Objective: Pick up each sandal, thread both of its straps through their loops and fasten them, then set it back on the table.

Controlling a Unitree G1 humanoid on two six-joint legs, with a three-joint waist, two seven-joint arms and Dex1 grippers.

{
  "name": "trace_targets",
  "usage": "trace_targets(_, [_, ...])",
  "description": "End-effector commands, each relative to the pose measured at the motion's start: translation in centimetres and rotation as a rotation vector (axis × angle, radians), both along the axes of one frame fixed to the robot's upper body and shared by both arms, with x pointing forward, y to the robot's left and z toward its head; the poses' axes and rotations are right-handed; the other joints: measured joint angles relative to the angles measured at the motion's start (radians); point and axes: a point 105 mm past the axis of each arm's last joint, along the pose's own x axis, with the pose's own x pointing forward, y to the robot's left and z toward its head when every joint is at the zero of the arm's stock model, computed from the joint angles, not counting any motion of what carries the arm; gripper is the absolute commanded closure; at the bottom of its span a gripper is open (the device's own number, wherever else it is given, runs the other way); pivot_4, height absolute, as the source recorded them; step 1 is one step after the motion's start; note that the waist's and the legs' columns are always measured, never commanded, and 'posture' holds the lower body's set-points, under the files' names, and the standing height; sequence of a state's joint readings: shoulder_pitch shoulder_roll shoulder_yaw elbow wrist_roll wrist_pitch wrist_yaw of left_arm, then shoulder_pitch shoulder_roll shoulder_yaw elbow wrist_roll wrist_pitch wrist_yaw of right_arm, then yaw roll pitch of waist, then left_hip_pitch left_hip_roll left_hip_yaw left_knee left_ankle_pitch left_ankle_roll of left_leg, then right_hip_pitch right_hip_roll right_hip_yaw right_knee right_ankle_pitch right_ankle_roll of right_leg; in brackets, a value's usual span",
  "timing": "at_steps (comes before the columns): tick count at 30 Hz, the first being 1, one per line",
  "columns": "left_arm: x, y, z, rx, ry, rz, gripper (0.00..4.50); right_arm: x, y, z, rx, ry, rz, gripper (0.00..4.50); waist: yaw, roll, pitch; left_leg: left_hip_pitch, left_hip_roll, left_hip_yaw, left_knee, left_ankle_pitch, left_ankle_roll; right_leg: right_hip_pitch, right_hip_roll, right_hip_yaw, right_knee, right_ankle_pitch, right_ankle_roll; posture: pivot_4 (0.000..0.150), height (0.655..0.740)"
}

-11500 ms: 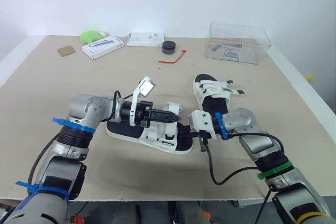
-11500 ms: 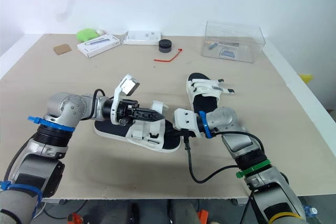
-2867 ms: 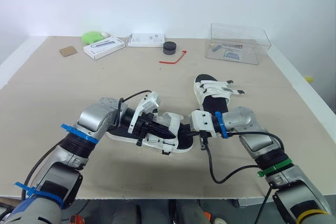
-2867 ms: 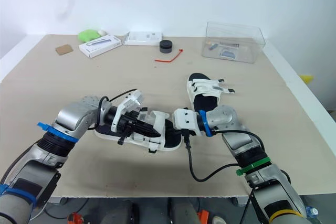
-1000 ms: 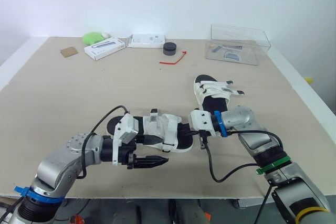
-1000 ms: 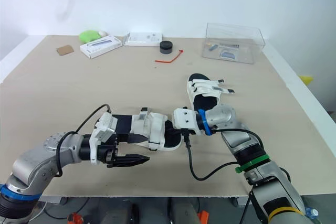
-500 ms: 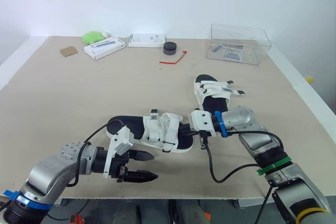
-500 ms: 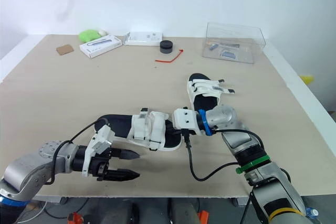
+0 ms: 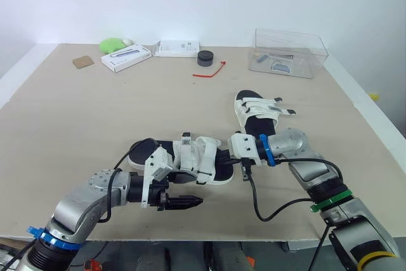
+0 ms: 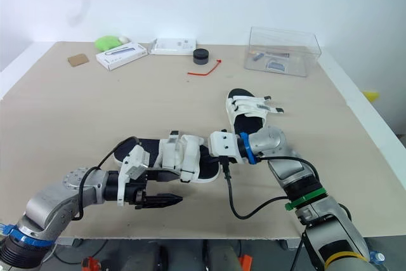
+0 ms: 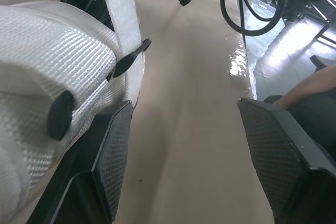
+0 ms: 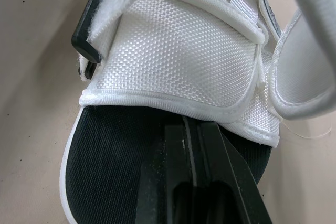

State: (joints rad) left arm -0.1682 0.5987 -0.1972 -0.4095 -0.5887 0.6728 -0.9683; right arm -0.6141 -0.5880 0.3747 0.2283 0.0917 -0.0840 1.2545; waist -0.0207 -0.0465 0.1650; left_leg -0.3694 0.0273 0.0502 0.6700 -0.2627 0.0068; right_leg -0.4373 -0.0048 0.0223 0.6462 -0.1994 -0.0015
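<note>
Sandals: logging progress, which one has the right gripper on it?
The near sandal, lying crosswise; the right gripper rests on its black sole. The far sandal beyond it has no gripper on it.

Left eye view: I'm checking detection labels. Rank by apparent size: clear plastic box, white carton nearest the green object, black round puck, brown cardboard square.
1. clear plastic box
2. white carton
3. black round puck and brown cardboard square look alike, so unranked.

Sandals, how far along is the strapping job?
Near sandal lies on the table, both straps folded across, so it looks nearly done. Right gripper presses its insole; left gripper hangs open beside it. Far sandal, strap ends sticking out, may need fastening yet.
</note>
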Motion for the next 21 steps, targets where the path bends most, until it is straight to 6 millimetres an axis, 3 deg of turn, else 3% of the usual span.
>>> trace_targets(1, [0.7, -0.5, 0.8, -0.017, -0.053, 0.017, 1.20, 0.3, -1.5, -1.9, -0.086, 0.045, -0.063, 4.50, 0.000, 0.000, 0.000, 0.000, 0.000, 0.000, 0.000, 0.000, 0.000, 0.000, 0.000, 0.000, 0.000, 0.000, 0.000, 0.150, 0.7400])
trace_targets(9, [1.9, -0.1, 0.8, 0.009, -0.086, 0.060, 1.20, 0.3, -1.5, -2.0, -0.085, 0.047, -0.066, 4.50, 0.000, 0.000, 0.000, 0.000, 0.000, 0.000, 0.000, 0.000, 0.000, 0.000, 0.000, 0.000, 0.000, 0.000, 0.001, 0.150, 0.7400])
trace_targets(20, [0.8, -1.1, 0.6, -0.022, -0.036, -0.033, 1.20, 0.4, -1.6, -2.0, -0.085, 0.047, -0.072, 4.50, 0.000, 0.000, 0.000, 0.000, 0.000, 0.000, 0.000, 0.000, 0.000, 0.000, 0.000, 0.000, 0.000, 0.000, 0.001, 0.150, 0.7400])
trace_targets(21, [0.7, -1.2, 0.6, -0.024, -0.032, -0.038, 1.58, 0.4, -1.6, -2.0, -0.085, 0.047, -0.073, 4.50, 0.000, 0.000, 0.000, 0.000, 0.000, 0.000, 0.000, 0.000, 0.000, 0.000, 0.000, 0.000, 0.000, 0.000, 0.001, 0.150, 0.7400])
